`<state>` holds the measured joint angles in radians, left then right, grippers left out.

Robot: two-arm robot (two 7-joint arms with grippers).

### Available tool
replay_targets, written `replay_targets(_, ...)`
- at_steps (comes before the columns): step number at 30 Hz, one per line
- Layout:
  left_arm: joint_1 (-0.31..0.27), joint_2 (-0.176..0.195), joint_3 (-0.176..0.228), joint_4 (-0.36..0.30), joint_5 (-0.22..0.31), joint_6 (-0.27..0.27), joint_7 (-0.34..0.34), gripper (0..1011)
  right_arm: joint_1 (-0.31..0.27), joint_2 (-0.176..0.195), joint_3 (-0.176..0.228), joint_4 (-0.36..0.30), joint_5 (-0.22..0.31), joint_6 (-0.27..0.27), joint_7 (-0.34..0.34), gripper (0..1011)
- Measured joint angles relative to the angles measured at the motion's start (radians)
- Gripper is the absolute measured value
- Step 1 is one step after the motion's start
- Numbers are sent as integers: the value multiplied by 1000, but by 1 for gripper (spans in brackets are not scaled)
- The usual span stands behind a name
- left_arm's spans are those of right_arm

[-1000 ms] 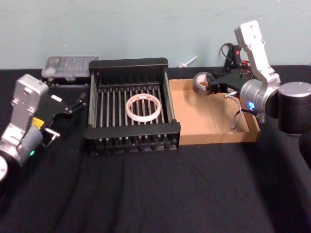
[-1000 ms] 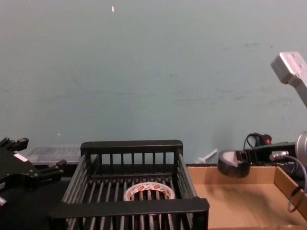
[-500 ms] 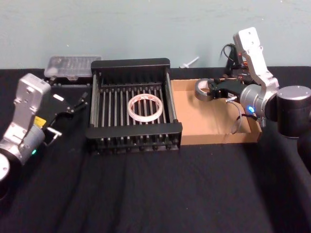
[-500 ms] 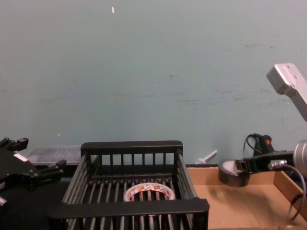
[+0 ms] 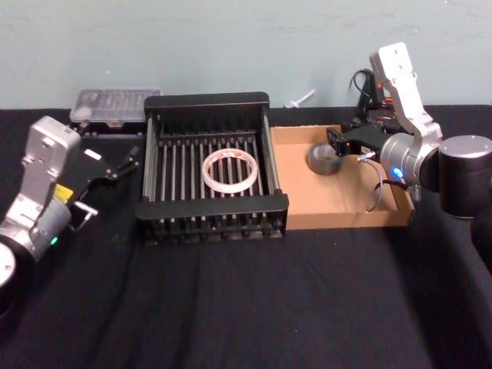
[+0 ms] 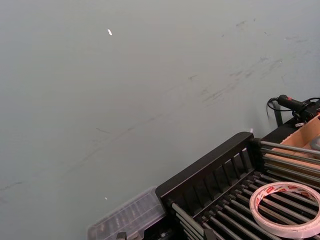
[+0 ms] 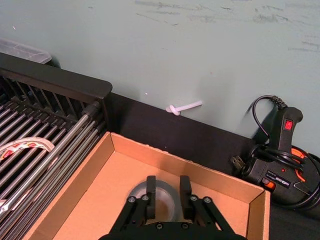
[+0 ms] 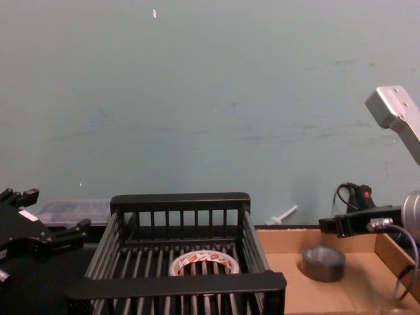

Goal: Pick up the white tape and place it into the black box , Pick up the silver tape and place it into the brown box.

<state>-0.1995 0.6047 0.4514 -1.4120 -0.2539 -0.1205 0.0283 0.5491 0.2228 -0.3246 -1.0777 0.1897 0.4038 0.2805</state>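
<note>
**Silver tape lies in the brown box, right hand empty above it**

Your right hand [image 8: 326, 225] hovers with fingers spread over the silver tape [image 5: 323, 161], flat in the brown box [image 5: 350, 215]. The white tape [image 5: 229, 171] rests in the black box [image 5: 211, 207]. A power tool [image 7: 280, 160] sits beyond the box's far wall. Your left hand [image 5: 127, 160] waits open, left.

We can read no lettering anywhere; the red marks on the white tape [image 6: 287, 209] are too small to decipher.
</note>
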Motion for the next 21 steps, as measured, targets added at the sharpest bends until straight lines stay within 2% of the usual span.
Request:
replay_targets(5,0,0,0,0,0,0,0,1001,0,0,0,0,1,0,-1,443)
replay_targets(11,0,0,0,0,0,0,0,1001,-1,1,0,-1,1,0,-1,595)
replay_targets(12,0,0,0,0,0,0,0,1001,-1,1,0,-1,1,0,-1,664)
replay_targets(21,0,0,0,0,0,0,0,1001,-1,1,0,-1,2,0,-1,916)
